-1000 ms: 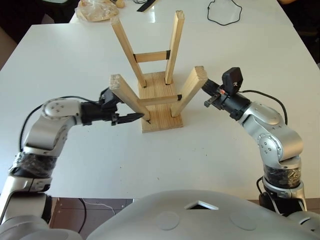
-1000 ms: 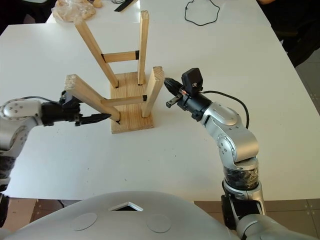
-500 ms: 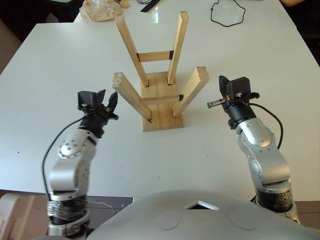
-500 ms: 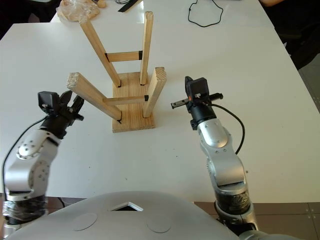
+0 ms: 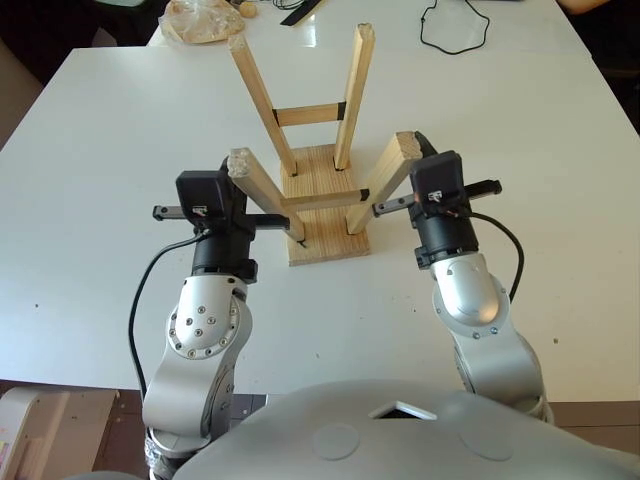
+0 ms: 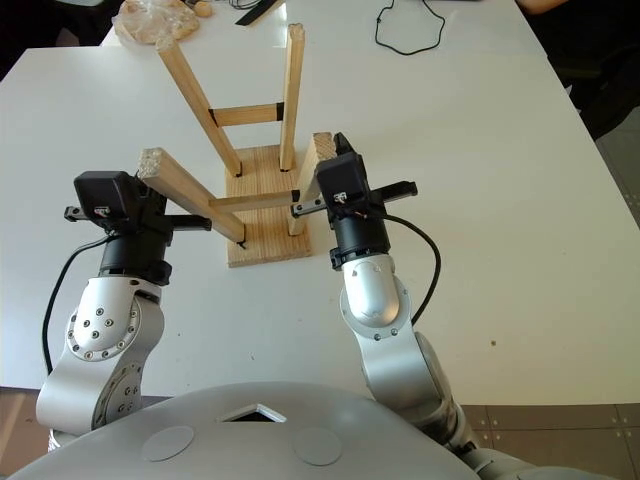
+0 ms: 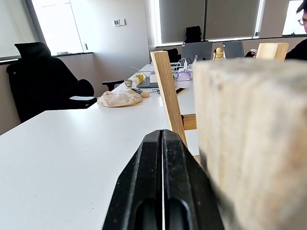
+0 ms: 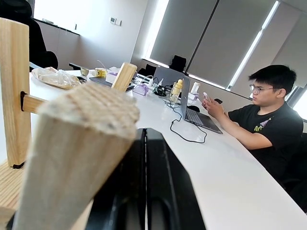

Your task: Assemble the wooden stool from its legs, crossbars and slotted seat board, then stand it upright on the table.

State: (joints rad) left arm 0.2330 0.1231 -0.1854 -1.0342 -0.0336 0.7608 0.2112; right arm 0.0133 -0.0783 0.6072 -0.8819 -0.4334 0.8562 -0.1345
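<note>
The wooden stool stands upside down mid-table, its seat board flat on the white table and its legs pointing up, joined by crossbars. My left gripper is shut with nothing in it, right beside the top of the near left leg. That leg fills the side of the left wrist view. My right gripper is also shut and empty, its tip against the top of the near right leg.
A crumpled plastic bag lies at the table's far left corner, and a black cable loops at the far right. Bare tabletop stretches to either side of the stool and in front of it.
Both arms swung out from the stool and back in. The left gripper went from lower down the near left leg to its top. The right gripper is again by the near right leg.
</note>
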